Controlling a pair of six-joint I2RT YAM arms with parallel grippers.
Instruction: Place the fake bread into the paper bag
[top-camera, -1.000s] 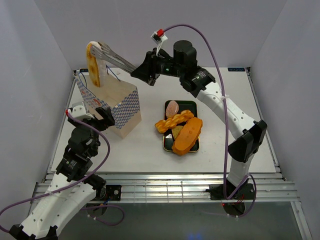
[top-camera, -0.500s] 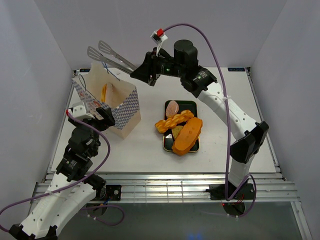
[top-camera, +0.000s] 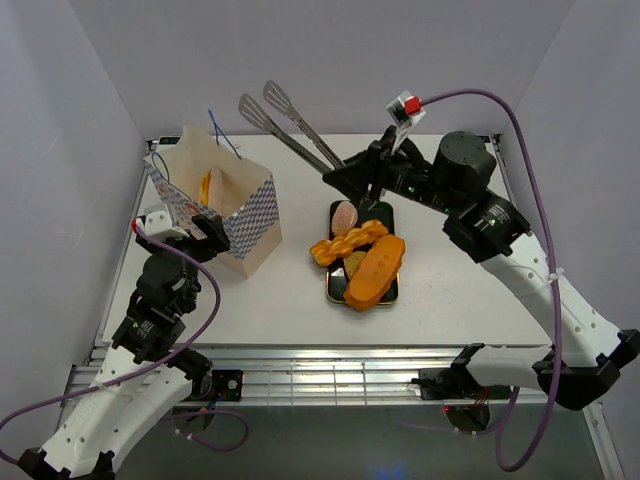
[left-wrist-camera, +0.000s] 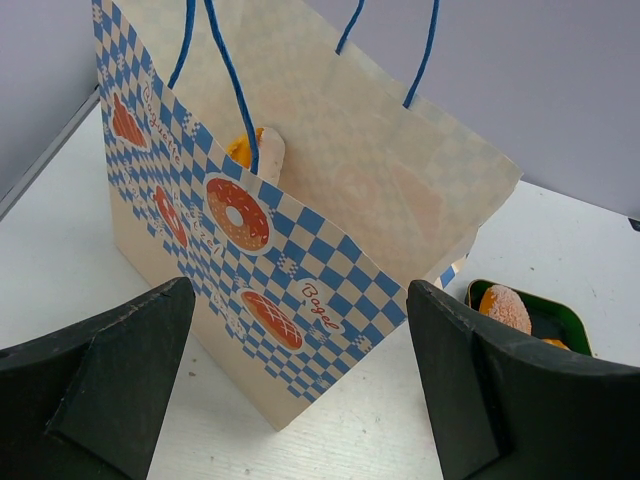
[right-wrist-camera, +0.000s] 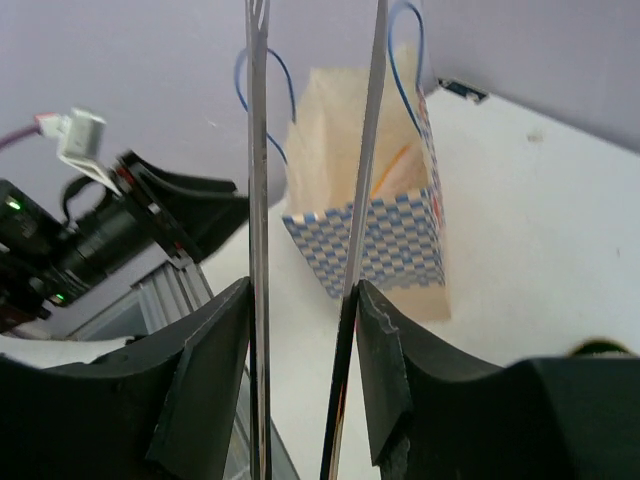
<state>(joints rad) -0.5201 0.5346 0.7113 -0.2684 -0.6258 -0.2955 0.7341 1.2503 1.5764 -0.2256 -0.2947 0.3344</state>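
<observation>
The paper bag (top-camera: 243, 215) stands upright at the left, checked sides and blue string handles showing. One piece of fake bread (top-camera: 209, 185) stands inside it, also seen in the left wrist view (left-wrist-camera: 262, 150). A long loaf (top-camera: 376, 270), a braided twist (top-camera: 347, 241) and a round slice (top-camera: 345, 214) lie on the black tray (top-camera: 335, 291). My right gripper (top-camera: 352, 178) is shut on silver tongs (top-camera: 296, 131), held in the air between bag and tray. The tongs' blades are apart and empty. My left gripper (top-camera: 190, 228) is open just in front of the bag (left-wrist-camera: 300, 250), not touching it.
White walls close in the table on the left, back and right. A metal rail runs along the near edge by the arm bases. The tray sits just right of the bag with a strip of bare table between them.
The tongs let go of the oval bread, which dropped into the bag. The right arm then swung right, carrying the empty tongs away from the bag. The left arm stayed still.
</observation>
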